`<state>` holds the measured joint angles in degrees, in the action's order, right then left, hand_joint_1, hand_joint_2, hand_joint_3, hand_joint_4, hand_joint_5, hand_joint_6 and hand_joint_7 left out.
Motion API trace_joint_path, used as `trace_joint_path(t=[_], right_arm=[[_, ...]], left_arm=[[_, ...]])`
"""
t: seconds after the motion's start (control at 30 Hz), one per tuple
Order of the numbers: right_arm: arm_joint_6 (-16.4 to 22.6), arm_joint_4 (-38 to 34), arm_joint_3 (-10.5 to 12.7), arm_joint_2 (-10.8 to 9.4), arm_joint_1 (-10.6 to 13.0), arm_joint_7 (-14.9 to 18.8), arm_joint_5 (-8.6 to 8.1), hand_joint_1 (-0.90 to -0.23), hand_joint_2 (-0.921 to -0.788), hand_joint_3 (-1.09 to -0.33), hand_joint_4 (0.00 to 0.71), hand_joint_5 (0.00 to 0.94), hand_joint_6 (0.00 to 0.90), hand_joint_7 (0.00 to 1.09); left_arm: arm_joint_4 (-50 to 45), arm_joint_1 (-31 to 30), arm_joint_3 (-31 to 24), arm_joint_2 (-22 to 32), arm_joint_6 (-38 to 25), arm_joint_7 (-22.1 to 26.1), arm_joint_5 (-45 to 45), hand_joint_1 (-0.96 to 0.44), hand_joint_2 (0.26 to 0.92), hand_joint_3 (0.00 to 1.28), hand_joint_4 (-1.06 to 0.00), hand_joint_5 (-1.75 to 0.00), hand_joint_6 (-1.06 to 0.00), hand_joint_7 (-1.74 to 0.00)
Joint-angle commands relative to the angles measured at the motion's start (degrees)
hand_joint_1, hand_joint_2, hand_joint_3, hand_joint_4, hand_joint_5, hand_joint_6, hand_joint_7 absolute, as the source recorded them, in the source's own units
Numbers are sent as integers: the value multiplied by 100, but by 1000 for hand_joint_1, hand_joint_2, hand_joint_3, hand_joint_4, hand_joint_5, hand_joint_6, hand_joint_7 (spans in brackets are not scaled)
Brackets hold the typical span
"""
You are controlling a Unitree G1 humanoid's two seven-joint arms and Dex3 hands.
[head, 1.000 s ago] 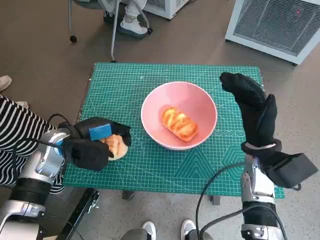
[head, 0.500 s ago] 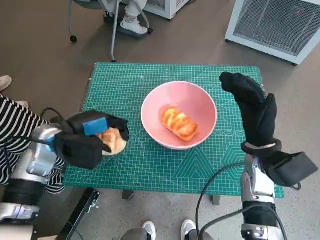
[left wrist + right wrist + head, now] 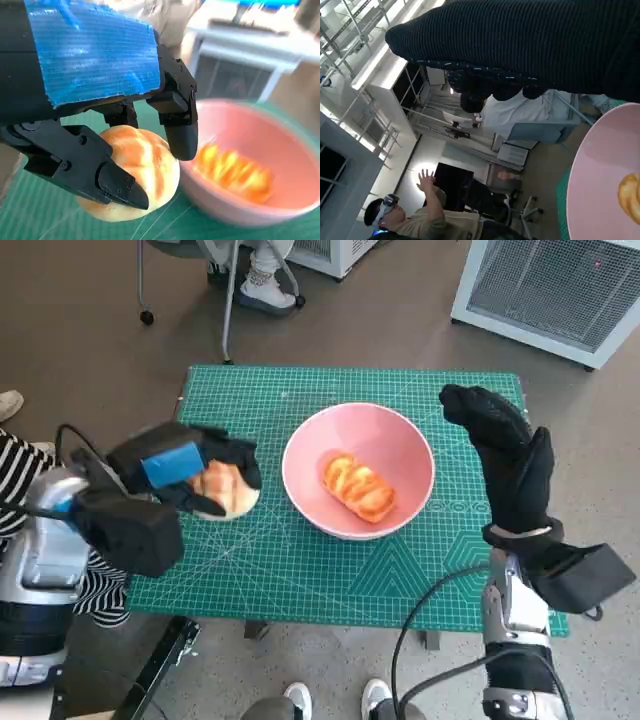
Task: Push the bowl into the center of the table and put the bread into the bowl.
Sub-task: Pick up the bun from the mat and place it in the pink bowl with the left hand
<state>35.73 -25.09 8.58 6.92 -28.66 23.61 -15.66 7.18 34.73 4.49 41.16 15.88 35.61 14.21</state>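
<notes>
- I am seeing the round pink plastic bowl [image 3: 358, 470] sitting near the middle of the green gridded cutting-mat tabletop [image 3: 300, 570], so I am judging the push as done.
- One glazed golden twisted bread roll [image 3: 358, 487] is already lying inside that bowl.
- My blue-taped black left hand [image 3: 185, 472] is grasping a second, round pale-golden bread bun [image 3: 226, 490], with fingers [image 3: 177, 125] wrapping over its top in the left wrist view; the bun is held up at about 9 o'clock from the bowl, in the air over the mat.
- My black knitted-glove right hand [image 3: 505, 450] is hovering at about 3 o'clock of the bowl, released, fingers extended and grasping nothing.
- What I am reckoning remains: carrying the bun over the rim and letting it go inside.
</notes>
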Motion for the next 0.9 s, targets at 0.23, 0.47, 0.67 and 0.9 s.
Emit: trace_joint_path(t=[0.23, 0.47, 0.67, 0.9], right_arm=[[-7, -107, 15, 42, 89, 19, 24, -739, -921, -744, 189, 1, -1, 628], [-7, -101, 14, 35, 92, 13, 24, -739, -921, -744, 189, 1, -1, 629], [-5, -82, 15, 32, 108, -6, 34, -739, -921, -744, 189, 1, -1, 628], [-8, -4, 24, 40, 171, -17, 29, -740, -921, -742, 190, 2, -1, 630]], left_arm=[[-615, 743, 12, -325, -470, -162, -5, 2, 920, 137, -579, -1273, -573, -1236], [-537, 1300, 289, -684, -743, -155, 123, 1, 920, 160, -554, -1312, -547, -1253], [72, 1918, 654, -1149, -799, -23, 119, 2, 920, 121, -608, -1239, -580, -1232], [1369, 2567, 1076, -1594, -416, -26, 267, 2, 920, 104, -631, -1189, -595, -1238]])
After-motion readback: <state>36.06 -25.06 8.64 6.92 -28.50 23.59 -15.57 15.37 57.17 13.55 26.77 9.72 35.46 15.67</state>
